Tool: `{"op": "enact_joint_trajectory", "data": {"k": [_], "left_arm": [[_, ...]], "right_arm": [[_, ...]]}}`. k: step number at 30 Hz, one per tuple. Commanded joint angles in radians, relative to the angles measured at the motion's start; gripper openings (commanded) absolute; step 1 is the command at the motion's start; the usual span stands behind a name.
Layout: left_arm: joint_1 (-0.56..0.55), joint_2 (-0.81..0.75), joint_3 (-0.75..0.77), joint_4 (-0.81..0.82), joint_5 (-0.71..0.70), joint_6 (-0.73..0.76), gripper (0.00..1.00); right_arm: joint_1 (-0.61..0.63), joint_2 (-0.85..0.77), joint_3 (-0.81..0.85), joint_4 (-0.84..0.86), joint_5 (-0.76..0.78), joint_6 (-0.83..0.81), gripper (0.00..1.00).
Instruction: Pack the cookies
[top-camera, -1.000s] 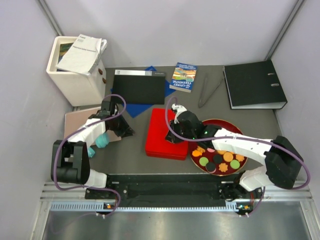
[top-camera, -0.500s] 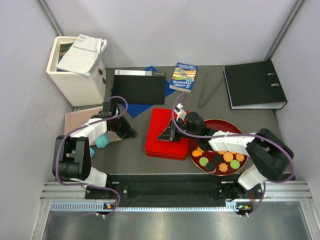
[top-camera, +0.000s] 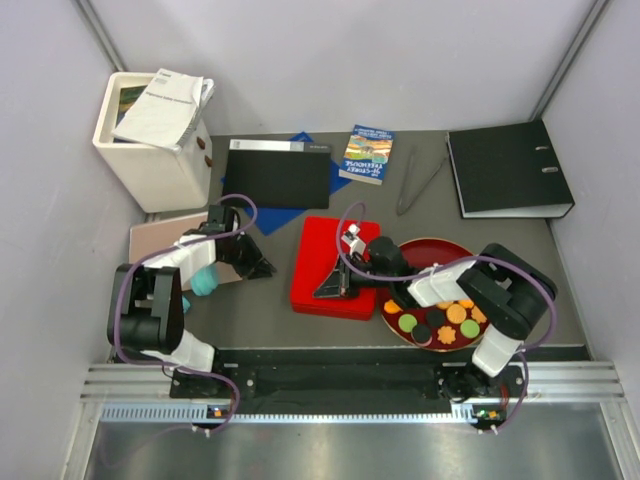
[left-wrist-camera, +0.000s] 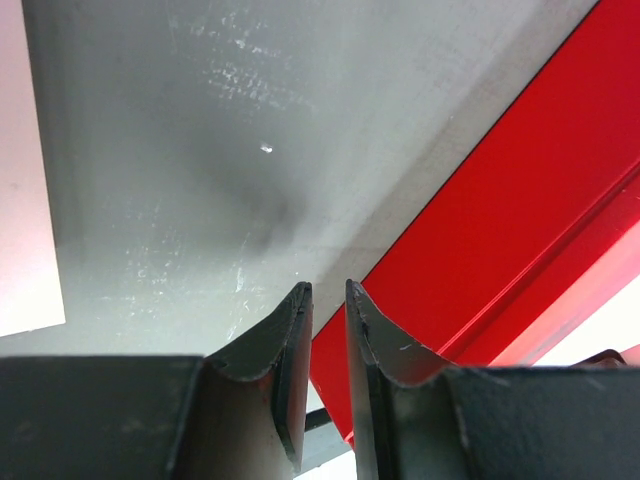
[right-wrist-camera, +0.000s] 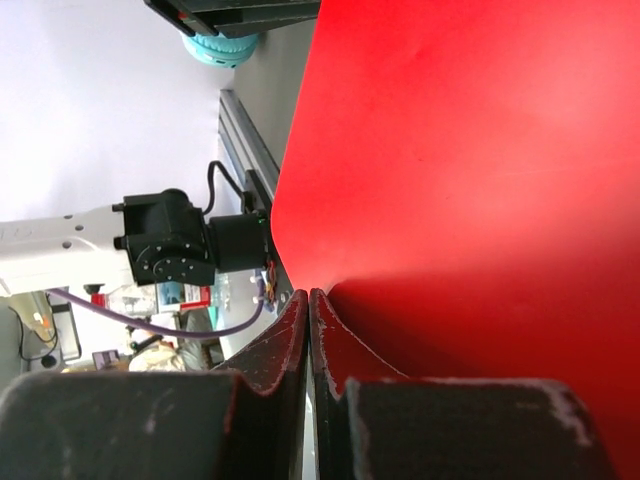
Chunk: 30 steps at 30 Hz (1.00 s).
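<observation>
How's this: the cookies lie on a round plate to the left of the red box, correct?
Not quite. The top view shows the cookies on a round plate to the right of the red box, not the left.

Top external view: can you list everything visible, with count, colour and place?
cookies: several; orange, green, black, pink; on the round tray
round tray: one; dark red; near right
red box: one; red; centre
binder: one; black; far right
tongs: one; grey; left of the binder
book: one; blue; far centre
folder: one; black; on a blue sheet
bin: one; white; far left, with a booklet on top
board: one; pinkish; left
teal object: one; beside the board
left gripper: slightly open, empty, left of the red box
right gripper: shut, at the red box
</observation>
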Motion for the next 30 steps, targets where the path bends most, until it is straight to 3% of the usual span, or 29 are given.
{"op": "enact_joint_trajectory", "data": {"k": [1, 10, 30], "left_arm": [[0.0, 0.011, 0.045, 0.036, 0.025, 0.01, 0.25], [0.0, 0.004, 0.077, 0.027, 0.032, -0.01, 0.26], [-0.046, 0.004, 0.293, 0.027, 0.068, -0.075, 0.29]], "right_arm": [[-0.004, 0.047, -0.015, -0.014, -0.019, -0.032, 0.0], [-0.006, 0.08, -0.053, -0.023, -0.018, -0.045, 0.0], [-0.042, 0.083, 0.065, -0.184, -0.032, -0.107, 0.0]]}}
